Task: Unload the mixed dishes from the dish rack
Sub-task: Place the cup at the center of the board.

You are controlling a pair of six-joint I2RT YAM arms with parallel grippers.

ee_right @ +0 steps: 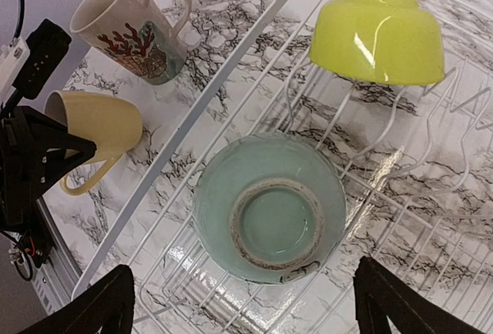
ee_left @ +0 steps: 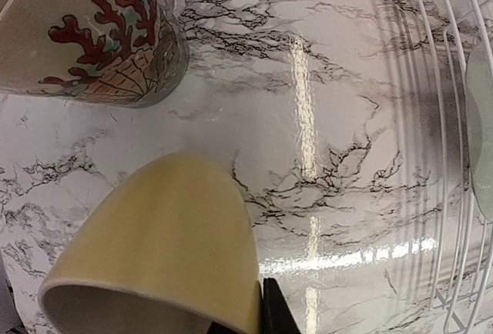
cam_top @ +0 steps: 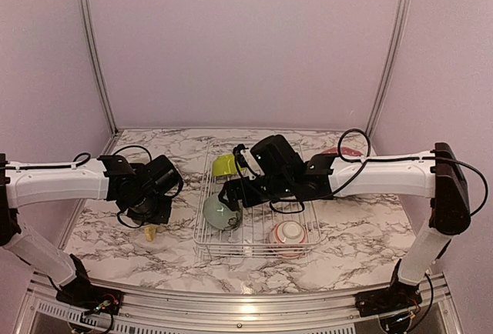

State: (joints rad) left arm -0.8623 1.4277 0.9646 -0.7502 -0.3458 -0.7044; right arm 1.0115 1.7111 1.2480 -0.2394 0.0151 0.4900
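From above, the white wire dish rack [cam_top: 246, 253] sits in the middle of the marble tabletop [cam_top: 362, 234], between my two arms. It holds a lime bowl [cam_top: 224, 166] at its far left corner, a pale-green bowl [cam_top: 218, 215] nearer on the left and a red-patterned bowl [cam_top: 290, 234] at the near right. A bit of red plate [cam_top: 344, 151] shows beyond my right forearm. My left jaws hang just left of the rack, over a yellow mug [cam_top: 150, 232]. My right jaws reach over the rack's left half. From my left wrist, the yellow mug is tipped on its side, and my left jaws are closed on its rim, one dark finger [ee_left: 273, 315] showing at the lip. I cannot tell whether the mug touches the tabletop. A cream patterned mug [ee_left: 92, 34] stands apart beyond it, and the rack's wires run down the right edge. From my right wrist, my right jaws are spread wide with nothing between the fingers [ee_right: 100, 303]. They hover above the pale-green bowl, which lies bottom up in the rack. The lime bowl leans on the wires farther back, and both mugs are outside the rack.
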